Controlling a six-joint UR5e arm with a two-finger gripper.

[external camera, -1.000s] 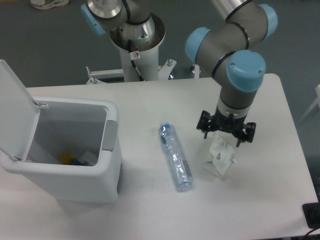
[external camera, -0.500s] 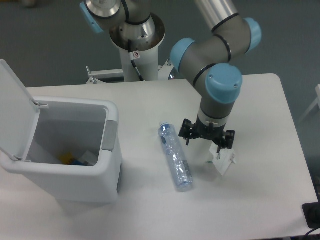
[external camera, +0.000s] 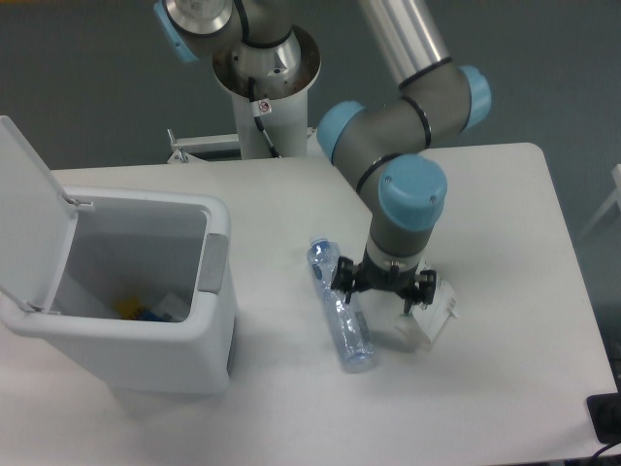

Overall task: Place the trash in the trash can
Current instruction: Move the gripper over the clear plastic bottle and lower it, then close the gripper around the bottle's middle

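Bottle (external camera: 340, 309) of clear crinkled plastic lies beside wrinkly white packet (external camera: 439, 312)

One plastic bottle (external camera: 341, 308), one white packet (external camera: 435, 314), one trash can (external camera: 136, 301), one arm (external camera: 403, 146), one counter (external camera: 505, 204).

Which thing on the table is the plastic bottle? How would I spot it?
Start at the big white trash can on the table's left. To its right, a long clear bluish bottle lies flat beside the gripper; the white packet beyond is small and crumpled.
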